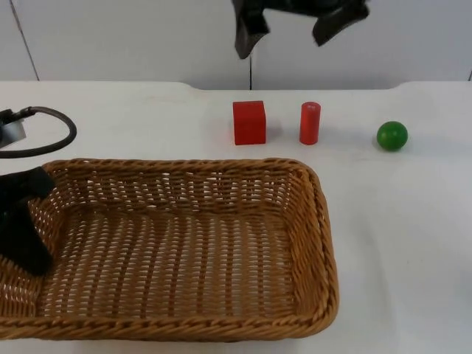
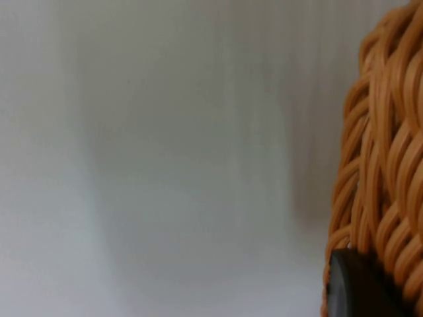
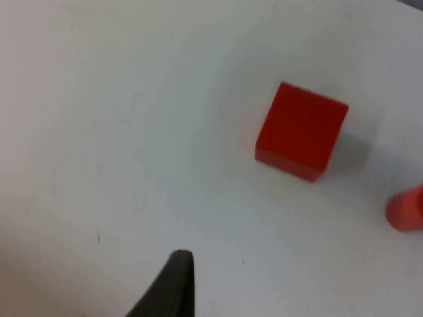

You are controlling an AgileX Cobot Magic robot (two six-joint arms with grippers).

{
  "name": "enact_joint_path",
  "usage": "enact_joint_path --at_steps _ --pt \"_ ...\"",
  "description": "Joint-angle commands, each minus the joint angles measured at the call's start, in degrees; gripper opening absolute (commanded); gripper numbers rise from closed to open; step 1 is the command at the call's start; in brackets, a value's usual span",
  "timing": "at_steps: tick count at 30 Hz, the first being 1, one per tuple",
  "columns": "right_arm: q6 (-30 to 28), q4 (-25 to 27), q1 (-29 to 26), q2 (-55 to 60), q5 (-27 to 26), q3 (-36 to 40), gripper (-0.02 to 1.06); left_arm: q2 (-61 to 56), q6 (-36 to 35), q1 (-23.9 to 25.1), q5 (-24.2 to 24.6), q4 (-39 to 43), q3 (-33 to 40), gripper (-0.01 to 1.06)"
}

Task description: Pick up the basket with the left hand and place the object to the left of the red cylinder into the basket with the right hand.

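Right end effector [image 1: 284,33] hangs high over the back of the tabletop [image 1: 413,221], its two dark fingers spread apart and holding nothing, almost straight above the red cube [image 1: 249,122]. That cube is the piece wanted: it sits on the white surface just left of the red cylinder [image 1: 310,122], apart from it, with the green ball [image 1: 391,136] well off to the right. From the right wrist camera the red cube [image 3: 301,131] lies ahead of the fingertip, flat faces up and sideways.

I'd judge it light, rigid and smooth, probably painted wood or plastic, so a pinch across two opposite flat sides, squarely at mid-height, should hold without slipping; a skewed approach could twist it or nudge the cylinder.

Left end effector [image 1: 22,221] is clamped on the left rim of the wicker basket [image 1: 310,243], one finger inside. The left wrist camera shows the braided rim [image 2: 386,165] against the black fingertip. The weave looks stiff, ridged and easy to grip.
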Motion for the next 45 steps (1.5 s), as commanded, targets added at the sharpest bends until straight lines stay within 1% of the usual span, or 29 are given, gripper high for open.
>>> enact_joint_path --at_steps 1,2,3,6,7,10,12,13,15,18,19,22,23,24,28,30,34,38,41,45 --pt "2.2 0.0 0.4 3.3 0.3 -4.9 1.05 -0.7 -0.2 0.1 0.7 -0.8 -0.2 0.0" --pt "3.1 0.0 0.4 5.6 -0.1 -7.4 1.05 -0.7 -0.2 0.1 0.7 -0.8 -0.2 0.0" --pt "3.1 0.0 0.4 5.6 -0.1 -7.4 1.05 -0.7 -0.2 0.1 0.7 -0.8 -0.2 0.0" --pt "5.9 0.0 0.4 12.2 -3.6 -12.7 1.05 -0.7 -0.2 0.1 0.6 -0.8 -0.2 0.0" --pt "5.9 0.0 0.4 12.2 -3.6 -12.7 1.05 -0.7 -0.2 0.1 0.6 -0.8 -0.2 0.0" --pt "9.6 0.0 0.4 15.6 -7.3 -13.7 1.05 -0.7 -0.2 0.1 0.6 -0.8 -0.2 0.0" --pt "11.4 -0.6 0.4 16.9 -8.7 -13.7 1.05 -0.7 -0.2 0.1 0.6 -0.8 -0.2 0.0" --pt "11.4 -0.6 0.4 16.9 -8.7 -13.7 1.05 -0.7 -0.2 0.1 0.6 -0.8 -0.2 0.0" --pt "12.9 -2.3 0.4 17.8 -9.0 -13.7 1.03 -0.7 -0.2 0.1 0.7 -0.8 -0.2 0.0" --pt "13.1 -3.6 0.4 17.9 -8.9 -13.7 1.0 -0.7 -0.2 0.1 0.7 -0.8 -0.2 0.0" --pt "13.3 -4.8 0.4 17.9 -8.8 -13.7 0.99 -0.7 -0.2 0.1 0.7 -0.8 -0.2 0.0" --pt "15.1 -7.3 0.9 17.9 -8.8 -13.7 0.99 -0.7 -0.2 0.1 0.7 -0.8 -0.2 0.0" --pt "15.1 -7.3 0.9 17.9 -8.8 -13.7 0.99 -0.7 -0.2 0.1 0.7 -0.8 -0.2 0.0" --pt "15.9 -8.6 0.9 17.9 -8.8 -13.7 0.99 -0.7 -0.2 0.1 0.7 -0.8 -0.2 0.0" --pt "17.6 -11.8 1.8 17.9 -10.5 -13.7 0.99 -0.7 -0.2 0.1 0.7 -0.8 -0.2 0.0" --pt "18.0 -11.8 2.0 17.9 -10.7 -13.7 0.99 -0.7 -0.2 0.1 0.7 -0.7 -0.2 0.0" --pt "19.3 -11.8 2.2 17.9 -13.3 -13.7 0.99 -0.7 -0.2 0.1 0.6 -0.7 -0.2 0.0" --pt "19.8 -11.9 2.2 18.0 -13.3 -13.7 0.99 -0.7 -0.2 0.1 0.2 -0.7 -0.2 0.0" --pt "19.9 -13.9 2.2 18.0 -13.2 -13.6 0.99 -0.7 -0.2 0.1 0.2 -0.7 -0.2 0.0" --pt "19.9 -13.9 2.2 18.0 -14.0 -13.6 0.99 -0.7 -0.2 0.1 0.2 -0.8 -0.2 0.0"
